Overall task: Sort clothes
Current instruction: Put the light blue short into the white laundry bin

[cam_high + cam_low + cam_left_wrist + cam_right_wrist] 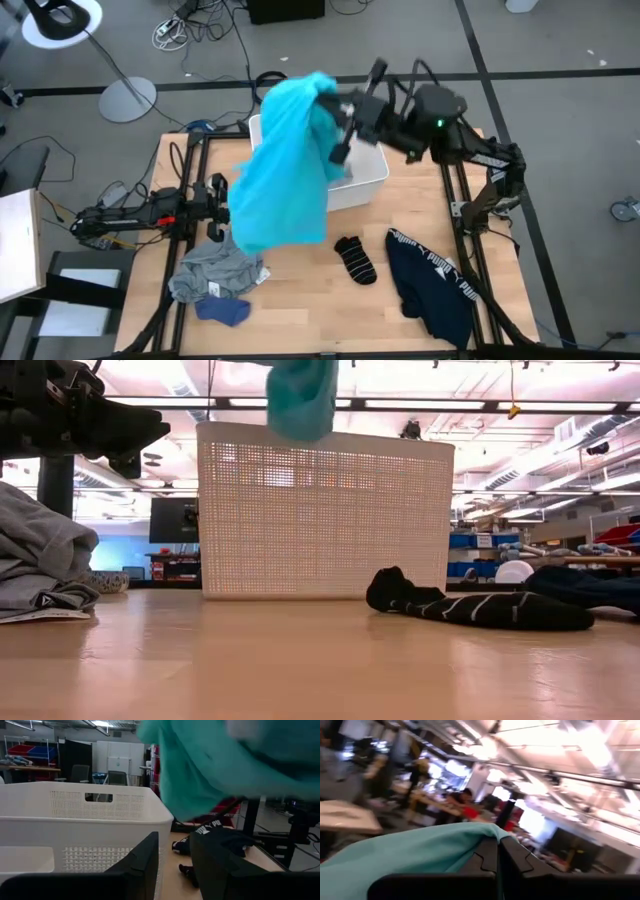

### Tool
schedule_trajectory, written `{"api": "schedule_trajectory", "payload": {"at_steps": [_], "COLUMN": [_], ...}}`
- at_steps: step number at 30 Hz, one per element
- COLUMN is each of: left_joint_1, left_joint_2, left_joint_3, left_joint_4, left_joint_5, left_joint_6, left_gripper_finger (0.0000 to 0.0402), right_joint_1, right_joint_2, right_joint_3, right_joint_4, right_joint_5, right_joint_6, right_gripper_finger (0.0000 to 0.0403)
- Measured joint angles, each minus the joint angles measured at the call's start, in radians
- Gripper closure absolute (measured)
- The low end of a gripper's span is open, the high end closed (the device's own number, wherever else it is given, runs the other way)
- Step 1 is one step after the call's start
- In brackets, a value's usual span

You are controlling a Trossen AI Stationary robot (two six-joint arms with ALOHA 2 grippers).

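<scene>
My right gripper [335, 108] is shut on the large turquoise garment [285, 170], high above the white bin [365, 178]. The garment also shows at the top of the low view [300, 395]. My left gripper [215, 200] waits open at the table's left, beside the bin [75, 820]. The grey garment [215, 268] and a small blue piece [225, 311] lie in a heap at the near left. A black sock [355, 258] and the navy garment with a white-lettered band [430, 285] lie flat at the near right. My right gripper pinches a bunched upper part of the turquoise garment [470, 842] between its two fingers [512, 862]. The fingers come from the table's right and slant upward. The garment hangs slack below them, lifted clear of the table, over the bin's left part.
The white perforated bin [320, 510] stands at the far middle of the table. The grey heap [40, 560] and the sock [470, 605] lie on either side of it, toward the near edge. Bare wood shows at the near middle.
</scene>
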Motion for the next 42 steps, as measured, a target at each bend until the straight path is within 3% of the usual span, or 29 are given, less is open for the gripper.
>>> {"api": "schedule_trajectory", "payload": {"at_steps": [6, 9, 18, 27, 35, 42], "left_joint_1": [0.0, 0.0, 0.0, 0.0, 0.0, -0.001], "left_joint_2": [0.0, 0.0, 0.0, 0.0, 0.001, 0.041], "left_joint_3": [0.0, 0.0, 0.0, 0.0, 0.024, 0.098], "left_joint_4": [0.0, 0.0, 0.062, 0.182, 0.205, 0.101], "left_joint_5": [0.0, 0.0, 0.0, -0.035, -0.086, -0.093], "left_joint_6": [0.0, 0.0, 0.0, -0.08, -0.087, -0.109], "left_gripper_finger": [0.0284, 0.0284, 0.0284, 0.0284, 0.0284, 0.0284], "right_joint_1": [-0.138, -0.2, -0.357, -0.455, -0.461, -0.471], "right_joint_2": [0.0, 0.0, -0.001, 0.001, 0.0, -0.001], "right_joint_3": [0.0, 0.0, -0.016, -0.213, -0.435, -0.416], "right_joint_4": [0.01, -0.049, -0.29, -0.538, -0.562, -0.72], "right_joint_5": [0.0, -0.019, -0.242, -0.428, -0.431, -0.4], "right_joint_6": [0.012, 0.101, 0.333, 0.542, 0.619, 0.67], "right_gripper_finger": [0.0403, 0.0403, 0.0402, 0.0395, 0.0362, 0.0311]}}
